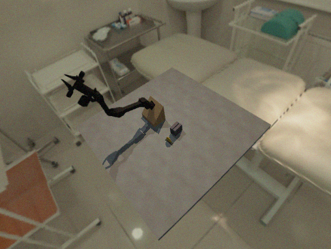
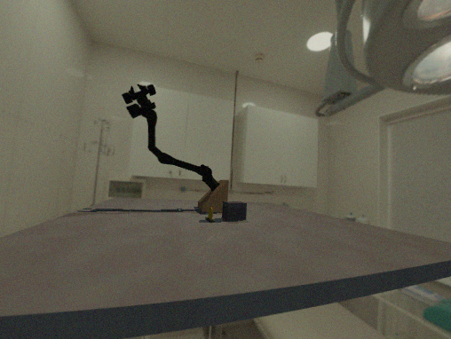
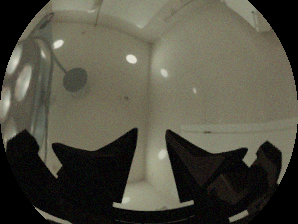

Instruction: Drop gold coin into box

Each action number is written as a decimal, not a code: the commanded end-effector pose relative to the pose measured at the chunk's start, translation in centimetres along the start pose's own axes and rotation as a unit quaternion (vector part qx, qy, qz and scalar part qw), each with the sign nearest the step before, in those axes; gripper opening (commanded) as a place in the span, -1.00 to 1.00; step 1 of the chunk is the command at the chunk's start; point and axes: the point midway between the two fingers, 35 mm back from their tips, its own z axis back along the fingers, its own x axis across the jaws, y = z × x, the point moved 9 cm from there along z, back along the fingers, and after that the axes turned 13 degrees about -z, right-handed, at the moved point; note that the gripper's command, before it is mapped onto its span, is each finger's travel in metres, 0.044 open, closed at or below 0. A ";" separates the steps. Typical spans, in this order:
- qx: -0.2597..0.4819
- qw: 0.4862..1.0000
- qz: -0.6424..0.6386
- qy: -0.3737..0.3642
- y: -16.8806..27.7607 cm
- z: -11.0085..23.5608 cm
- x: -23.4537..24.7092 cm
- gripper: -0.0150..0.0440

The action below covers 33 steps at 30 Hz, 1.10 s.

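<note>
Far below raised empty claw (image 1: 70,82): coin (image 1: 169,140) in holder.

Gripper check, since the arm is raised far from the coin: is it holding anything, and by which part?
Nothing is held. The gripper is empty; the coin stands in its holder.

From above I see open worktop on the coin's (image 1: 169,140) near-edge side; the grey box (image 1: 176,128) stands just beside it, the tan base (image 1: 154,111) behind. Coin-to-box gap looks tight, I think.
</note>
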 end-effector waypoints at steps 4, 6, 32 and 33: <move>0.119 0.986 -0.053 -0.101 3.9 0.8 6.3 0.05; 0.136 0.983 -0.054 -0.112 4.5 1.0 7.0 0.05; 0.613 0.739 -0.148 -0.236 19.4 16.5 19.7 0.05; 0.634 0.723 -0.146 -0.232 20.0 17.5 19.9 0.05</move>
